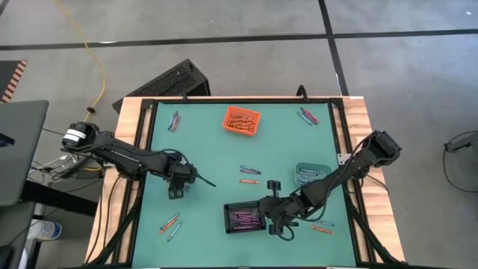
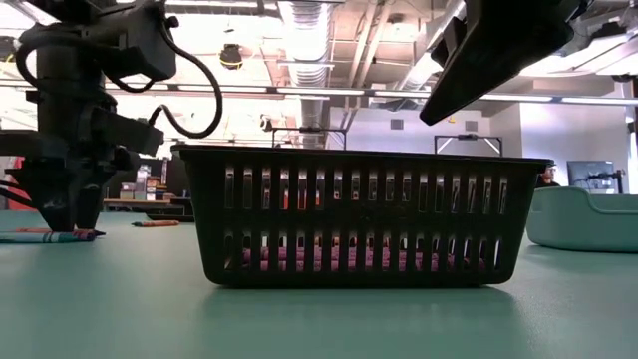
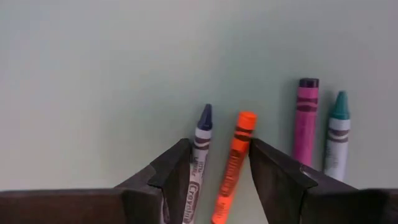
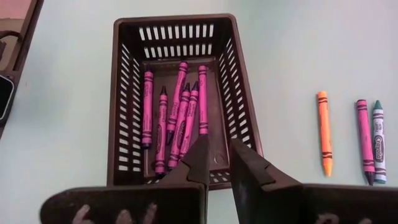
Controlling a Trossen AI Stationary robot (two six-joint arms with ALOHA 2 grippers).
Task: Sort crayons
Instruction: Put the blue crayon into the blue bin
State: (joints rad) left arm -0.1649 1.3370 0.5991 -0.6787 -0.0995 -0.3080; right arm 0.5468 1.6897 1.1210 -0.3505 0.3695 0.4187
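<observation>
My left gripper (image 3: 217, 168) (image 1: 178, 187) points down at the green mat on the table's left side, open. A blue-grey crayon (image 3: 202, 140) and an orange crayon (image 3: 239, 146) lie side by side between its fingers. A magenta crayon (image 3: 306, 118) and a teal crayon (image 3: 337, 134) lie just beside them. My right gripper (image 4: 217, 158) (image 1: 270, 219) hangs over the right end of the black bin (image 1: 243, 218), open by a narrow gap with nothing in it. Several magenta crayons (image 4: 180, 106) lie on the bin's floor. My left gripper comes from above with one finger (image 3: 177, 168) outside the blue-grey crayon and the other finger (image 3: 267, 168) outside the orange one. Both crayons lie flat on the mat. Whether the fingers touch them I cannot tell.
An orange bin (image 1: 241, 121) holding orange crayons stands far centre, and a teal bin (image 1: 312, 173) stands right of centre. Loose crayons lie at the far left (image 1: 174, 121), the far right (image 1: 307, 116), mid-table (image 1: 249, 175), the near left (image 1: 170, 223) and the near right (image 1: 321, 228).
</observation>
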